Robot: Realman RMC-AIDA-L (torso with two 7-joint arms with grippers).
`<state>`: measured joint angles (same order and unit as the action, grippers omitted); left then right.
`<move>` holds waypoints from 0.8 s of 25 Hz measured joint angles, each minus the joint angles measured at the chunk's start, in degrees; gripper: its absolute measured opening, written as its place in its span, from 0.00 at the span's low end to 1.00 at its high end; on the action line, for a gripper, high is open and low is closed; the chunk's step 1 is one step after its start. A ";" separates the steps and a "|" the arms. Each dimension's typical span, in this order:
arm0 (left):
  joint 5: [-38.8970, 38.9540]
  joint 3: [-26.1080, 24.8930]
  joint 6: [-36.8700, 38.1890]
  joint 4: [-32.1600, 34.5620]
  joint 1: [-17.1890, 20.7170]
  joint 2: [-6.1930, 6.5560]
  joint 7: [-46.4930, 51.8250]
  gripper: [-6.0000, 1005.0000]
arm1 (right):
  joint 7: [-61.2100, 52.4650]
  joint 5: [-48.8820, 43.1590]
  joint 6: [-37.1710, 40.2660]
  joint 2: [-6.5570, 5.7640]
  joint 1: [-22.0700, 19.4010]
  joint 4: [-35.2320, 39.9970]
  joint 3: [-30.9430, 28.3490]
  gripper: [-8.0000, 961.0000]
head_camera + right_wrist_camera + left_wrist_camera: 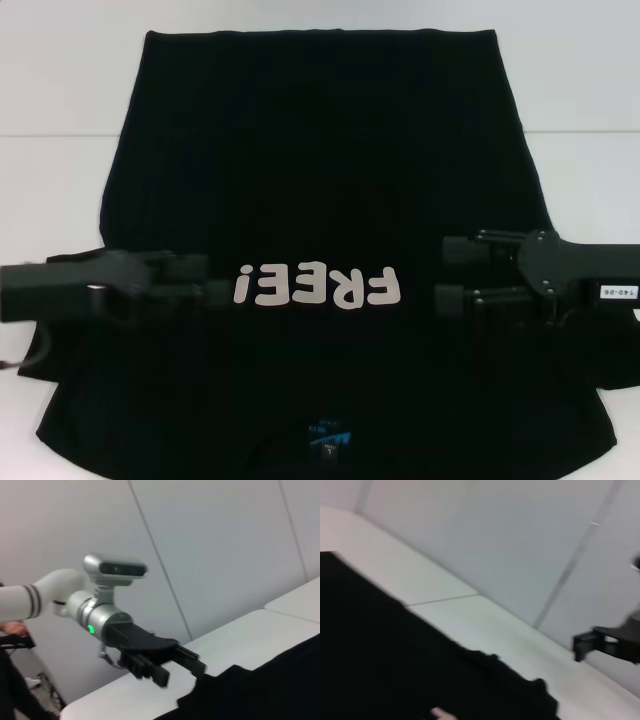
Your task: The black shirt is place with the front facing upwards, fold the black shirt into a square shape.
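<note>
Black shirt [320, 180] lies flat, print up, on white table [60, 80], collar nearest robot; left gripper [222, 292] and right gripper [440, 275] hover over chest either side of FREE! print [318, 287], both w/ fingers parted, nothing held.

Black shirt [320, 180] flat on white table, front up, "FREE!" print showing.

White table [60, 90]; black shirt [320, 180] spread flat on it, print up.
</note>
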<state>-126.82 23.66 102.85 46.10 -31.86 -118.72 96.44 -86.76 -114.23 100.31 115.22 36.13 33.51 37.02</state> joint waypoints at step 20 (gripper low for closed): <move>-22.89 -7.09 -10.77 9.77 -2.10 3.62 17.24 0.73 | 0.20 -0.22 -6.89 1.92 0.27 -0.12 0.74 0.95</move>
<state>-149.71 16.57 92.08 55.87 -33.96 -115.10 113.69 -86.56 -114.45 93.42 117.14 36.41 33.39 37.76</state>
